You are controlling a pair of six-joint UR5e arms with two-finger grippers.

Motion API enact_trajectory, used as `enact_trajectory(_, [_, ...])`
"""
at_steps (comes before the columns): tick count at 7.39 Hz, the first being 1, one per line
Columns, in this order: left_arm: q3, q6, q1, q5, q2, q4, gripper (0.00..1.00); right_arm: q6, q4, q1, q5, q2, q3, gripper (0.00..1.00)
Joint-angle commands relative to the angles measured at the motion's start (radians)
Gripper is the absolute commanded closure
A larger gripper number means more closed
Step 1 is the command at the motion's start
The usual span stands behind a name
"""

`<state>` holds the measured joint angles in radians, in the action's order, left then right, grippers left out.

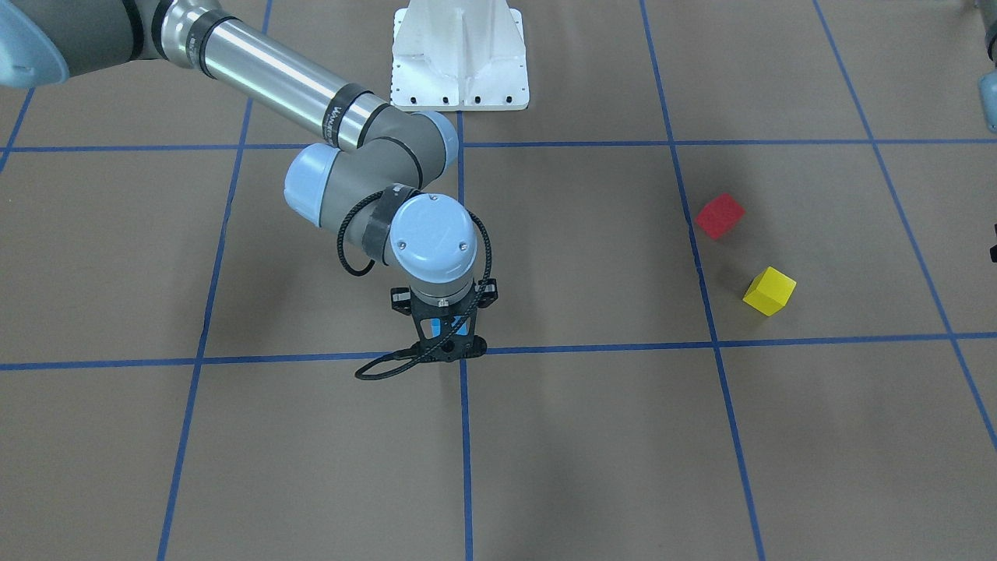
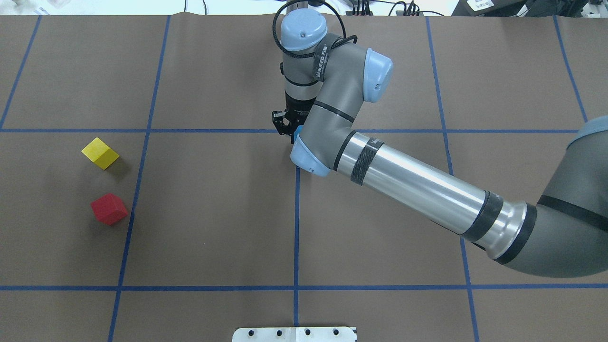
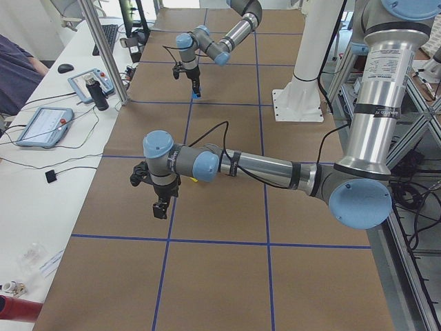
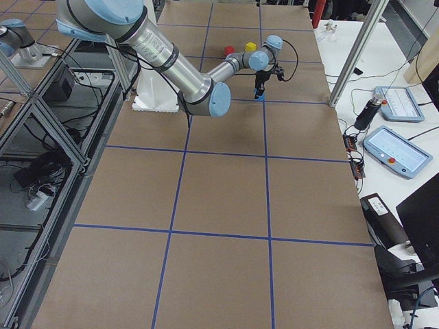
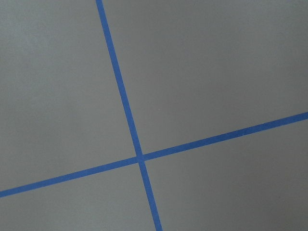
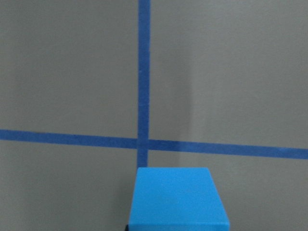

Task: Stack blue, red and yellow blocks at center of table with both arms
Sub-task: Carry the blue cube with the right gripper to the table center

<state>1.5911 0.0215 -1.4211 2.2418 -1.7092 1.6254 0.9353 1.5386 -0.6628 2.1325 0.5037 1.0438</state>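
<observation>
Since the task wants the stack at the table's centre, the coming move turns on how the blue block [image 6: 175, 197] sits against the tape cross [image 6: 143, 143] there. The right gripper [image 1: 448, 348] points straight down over that cross with its fingers closed on the block. In the right wrist view the block sits just short of the crossing and a little to one side of the long line, its edges roughly square to the tape. I judge it is low and near the paper, though no view shows plainly whether it touches, so a small nudge forward may be needed before letting go.

The red block [image 2: 109, 209] and yellow block [image 2: 100, 153] lie near each other on the robot's left, well apart from the centre. The red one is nearer the robot's base. Both are turned at an angle to the grid, so a gripper probably has to rotate to meet flat faces.

The left gripper [image 3: 160, 207] hangs above the table on that same side, so the left arm is the nearer one for them. It shows only in the side view, and its fingers are wide apart. Its wrist camera sees only tape and paper.
</observation>
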Motion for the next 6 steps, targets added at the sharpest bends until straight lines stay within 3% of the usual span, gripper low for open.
enact_trajectory(1, [0.000, 0.003, 0.001, 0.001, 0.000, 0.001, 0.00, 0.013, -0.043, 0.023, -0.034, -0.017, -0.024, 1.00])
enact_trajectory(4, [0.000, 0.003, 0.001, 0.001, 0.000, 0.001, 0.00, 0.022, -0.051, 0.023, -0.029, -0.014, -0.039, 1.00])
enact_trajectory(6, [0.000, 0.003, 0.001, -0.001, 0.000, 0.001, 0.00, 0.020, -0.072, 0.025, -0.028, -0.001, -0.041, 0.35])
